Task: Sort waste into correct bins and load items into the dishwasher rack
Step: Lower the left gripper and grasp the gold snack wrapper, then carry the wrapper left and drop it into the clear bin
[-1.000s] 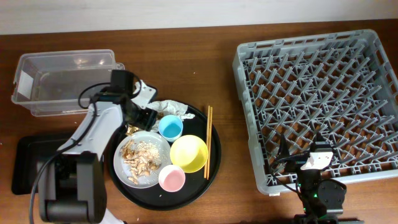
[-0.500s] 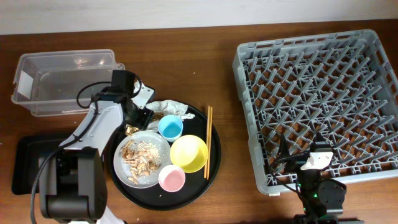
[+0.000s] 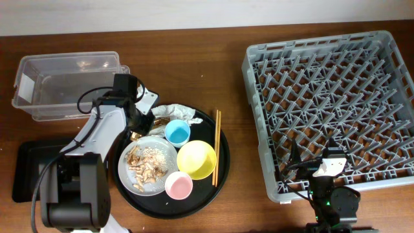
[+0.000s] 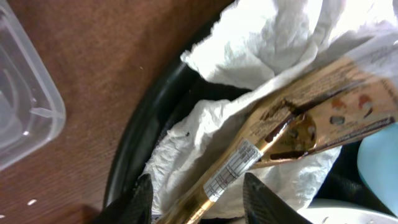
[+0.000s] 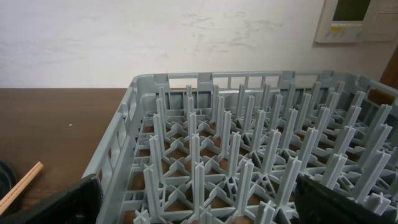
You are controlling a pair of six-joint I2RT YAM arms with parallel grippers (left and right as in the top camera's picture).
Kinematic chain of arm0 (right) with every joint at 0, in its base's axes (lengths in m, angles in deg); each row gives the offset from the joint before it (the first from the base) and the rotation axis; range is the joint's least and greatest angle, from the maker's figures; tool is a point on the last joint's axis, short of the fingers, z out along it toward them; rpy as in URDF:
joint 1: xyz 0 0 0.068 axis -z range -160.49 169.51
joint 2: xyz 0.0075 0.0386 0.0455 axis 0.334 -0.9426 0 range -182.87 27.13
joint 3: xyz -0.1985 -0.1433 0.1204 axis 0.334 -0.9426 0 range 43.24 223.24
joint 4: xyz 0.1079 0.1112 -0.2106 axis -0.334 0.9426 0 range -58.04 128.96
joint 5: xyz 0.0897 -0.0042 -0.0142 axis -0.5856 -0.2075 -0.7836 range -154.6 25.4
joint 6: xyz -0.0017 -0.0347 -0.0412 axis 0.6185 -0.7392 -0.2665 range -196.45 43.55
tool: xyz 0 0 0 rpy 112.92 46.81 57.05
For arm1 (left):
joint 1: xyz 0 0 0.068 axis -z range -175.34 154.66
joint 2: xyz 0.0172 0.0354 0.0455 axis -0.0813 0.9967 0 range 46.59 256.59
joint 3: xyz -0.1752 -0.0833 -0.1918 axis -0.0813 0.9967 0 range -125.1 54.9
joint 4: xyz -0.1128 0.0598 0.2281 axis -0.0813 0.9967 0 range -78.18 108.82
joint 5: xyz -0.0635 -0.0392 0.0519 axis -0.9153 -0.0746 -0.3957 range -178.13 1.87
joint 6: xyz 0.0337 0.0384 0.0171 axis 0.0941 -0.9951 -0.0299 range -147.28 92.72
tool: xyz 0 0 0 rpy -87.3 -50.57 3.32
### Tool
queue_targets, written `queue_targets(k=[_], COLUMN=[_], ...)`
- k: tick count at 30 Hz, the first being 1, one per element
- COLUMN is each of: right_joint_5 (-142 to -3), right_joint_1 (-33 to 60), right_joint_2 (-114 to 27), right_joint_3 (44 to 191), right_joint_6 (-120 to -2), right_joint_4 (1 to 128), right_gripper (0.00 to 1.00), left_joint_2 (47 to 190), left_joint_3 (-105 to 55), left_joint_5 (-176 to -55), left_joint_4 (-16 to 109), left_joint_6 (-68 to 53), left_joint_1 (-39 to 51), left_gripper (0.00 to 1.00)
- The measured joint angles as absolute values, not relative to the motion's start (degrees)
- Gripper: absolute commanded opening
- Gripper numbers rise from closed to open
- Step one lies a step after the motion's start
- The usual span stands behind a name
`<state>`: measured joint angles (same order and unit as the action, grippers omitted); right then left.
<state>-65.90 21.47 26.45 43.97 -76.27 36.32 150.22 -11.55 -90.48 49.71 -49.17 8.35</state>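
Observation:
My left gripper (image 3: 138,124) (image 4: 202,202) is open over the round black tray's back left rim, its fingers either side of the lower end of the shiny gold-brown wrapper (image 4: 298,124) (image 3: 159,122). The wrapper lies on the crumpled white napkin (image 4: 273,37) (image 3: 176,112). The grey plate (image 3: 162,152) holds beige food scraps (image 3: 143,165). The blue bowl (image 3: 176,132), yellow bowl (image 3: 196,159), pink bowl (image 3: 178,186) and chopsticks (image 3: 217,145) sit on the same tray. My right gripper (image 3: 325,169) (image 5: 199,205) is open and empty over the grey rack's (image 3: 333,97) front edge.
The clear plastic box (image 3: 65,84) (image 4: 18,93) stands at the back left, just beyond my left arm. The flat black tray (image 3: 26,171) lies at the front left. The round black tray (image 3: 207,194) sits between the bins and the rack.
My left gripper has shifted a little to the left along the tray rim, uncovering more of the wrapper. The right arm has not moved.

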Motion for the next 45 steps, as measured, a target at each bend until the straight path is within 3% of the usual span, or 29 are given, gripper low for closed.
queue_targets(k=[2, 16, 20, 22, 36, 45], right_joint_5=[-65.9, -65.9, -65.9, -65.9, -65.9, -65.9], right_joint_1=[21.5, 21.5, 21.5, 21.5, 21.5, 21.5], right_joint_2=[26.4, 26.4, 26.4, 26.4, 26.4, 26.4], right_joint_3=[44.0, 44.0, 44.0, 44.0, 44.0, 44.0], right_joint_6=[-76.3, -76.3, -76.3, -76.3, -76.3, -76.3], right_joint_4=[36.3, 36.3, 36.3, 36.3, 36.3, 36.3], right_gripper=[0.99, 0.99, 0.99, 0.99, 0.99, 0.99], left_joint_2=[150.2, 150.2, 150.2, 150.2, 150.0, 142.9], left_joint_3=[-11.2, -10.2, -10.0, -10.0, -18.0, -22.4], left_joint_5=[-90.5, -90.5, -90.5, -90.5, -90.5, -90.5], left_joint_4=[49.8, 49.9, 49.6, 49.6, 59.5, 59.7], left_joint_6=[-49.2, -49.3, -49.3, -49.4, -45.6, -41.4], left_joint_1=[8.3, 8.3, 8.3, 8.3, 8.3, 8.3], left_gripper=[0.31, 0.31, 0.18, 0.01, 0.00, 0.00])
